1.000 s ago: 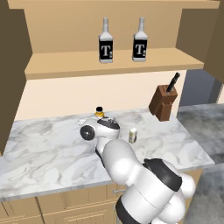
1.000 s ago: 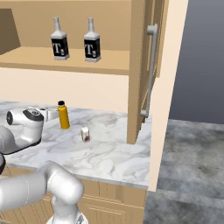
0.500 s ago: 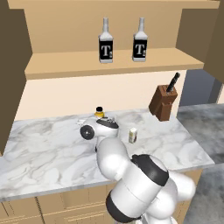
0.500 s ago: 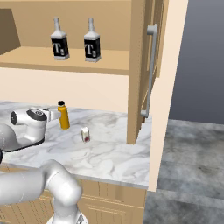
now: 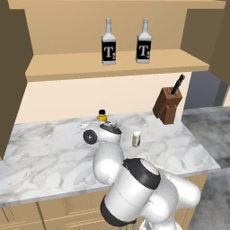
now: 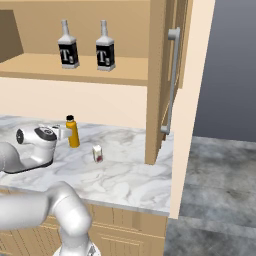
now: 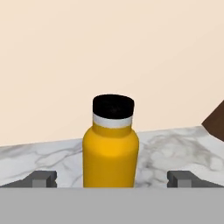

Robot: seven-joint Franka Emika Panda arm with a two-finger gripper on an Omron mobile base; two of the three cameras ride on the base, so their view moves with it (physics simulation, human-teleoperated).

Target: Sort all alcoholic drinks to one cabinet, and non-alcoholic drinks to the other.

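The slim orange bottle [image 7: 110, 153] with a black cap stands upright on the marble counter [image 5: 45, 152], close to the back wall. My gripper [image 7: 113, 179] is level with it and open wide. One finger tip [image 7: 41, 178] shows on each side of the bottle, clear of it. In the right base view the gripper [image 6: 62, 131] sits just left of the orange bottle [image 6: 73, 132]. In the left base view the hand hides most of the orange bottle [image 5: 102, 115]. Two pale "T" bottles [image 5: 108, 48] [image 5: 143, 47] stand on the wide cabinet's shelf [image 5: 117, 67]. The wide cabinet's door [image 6: 187, 100] has a grey bar handle [image 6: 172, 80].
A small white shaker [image 5: 135, 139] stands on the counter to the right of the hand. A brown knife block [image 5: 168, 104] sits at the back right. The counter ends at the right, beside the pale end of the wall, with grey floor beyond.
The hand has edged slightly toward the orange bottle and the elbow has swung a little left. The bottles have not moved and the jaws stay wide.
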